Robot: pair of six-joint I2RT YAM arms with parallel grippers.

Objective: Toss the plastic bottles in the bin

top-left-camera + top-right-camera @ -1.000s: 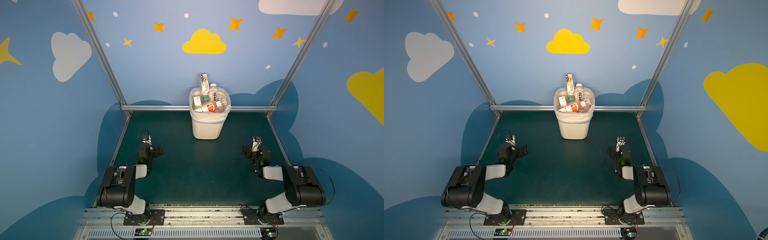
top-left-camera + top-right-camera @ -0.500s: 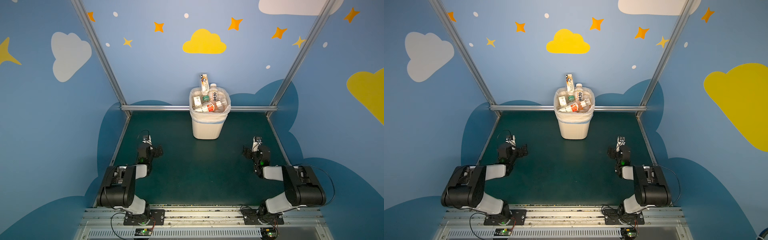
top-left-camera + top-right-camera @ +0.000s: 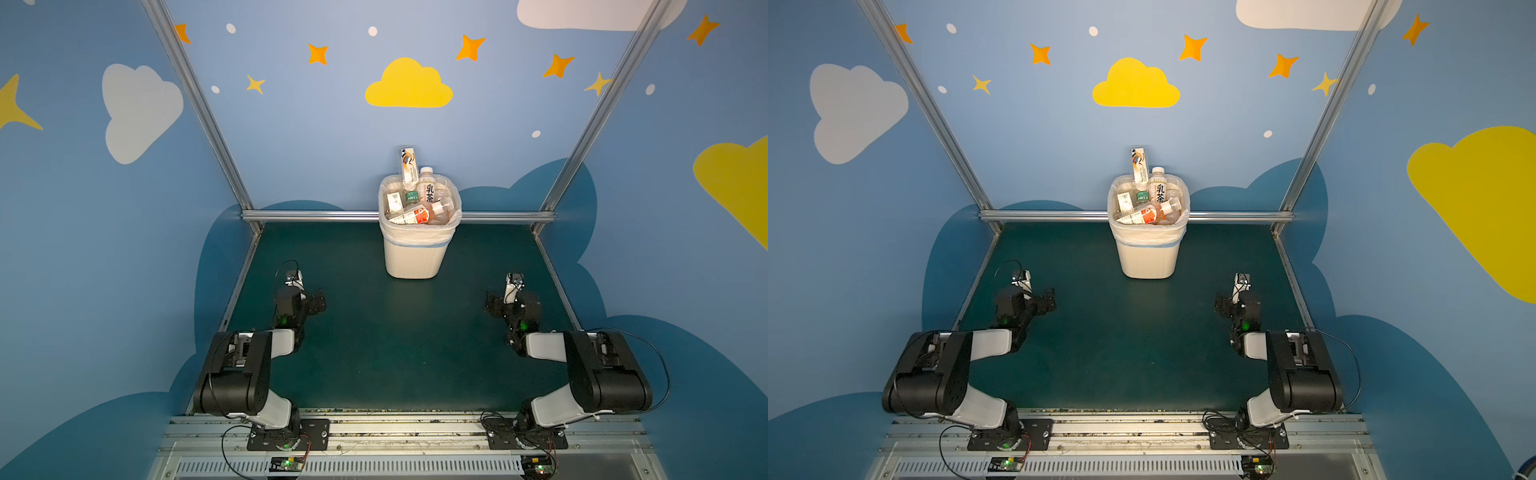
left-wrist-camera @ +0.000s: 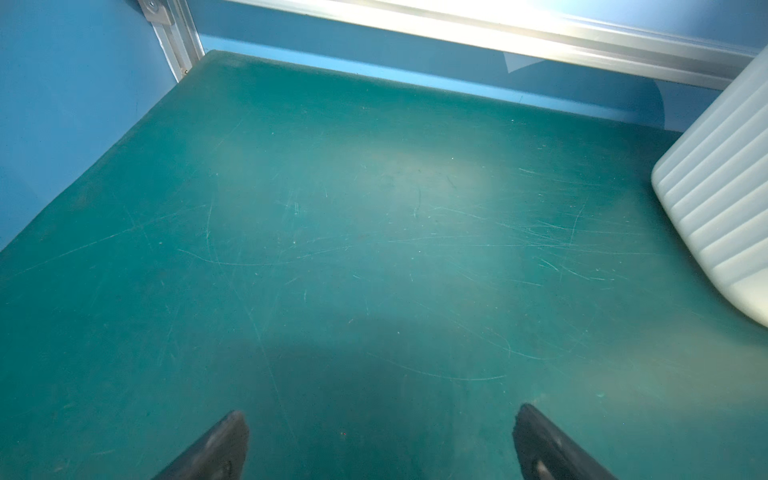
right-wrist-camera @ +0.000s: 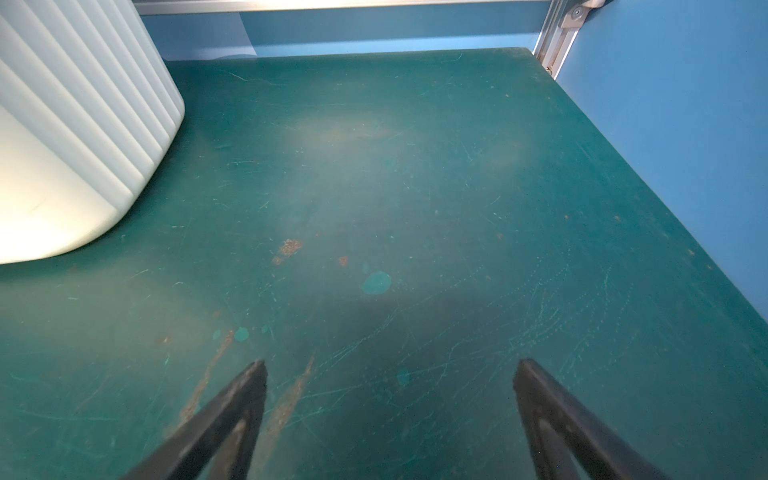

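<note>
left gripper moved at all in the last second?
No. In a top view the left gripper sits where it was, at the same gap from the bin, open and empty.

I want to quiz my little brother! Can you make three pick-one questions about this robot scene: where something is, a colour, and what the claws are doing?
1. The left gripper and right gripper are: A. both clamped on something; B. both open and empty; C. one open, one shut.
2. The table top is: A. dark green; B. red; C. yellow.
3. The plastic bottles are: A. spread over the table top; B. in the grippers; C. piled in the bin.
Answers: 1 B, each wrist view shows jaws wide apart with nothing between; 2 A, seen in every view; 3 C, both top views show them heaped past the rim.
</note>
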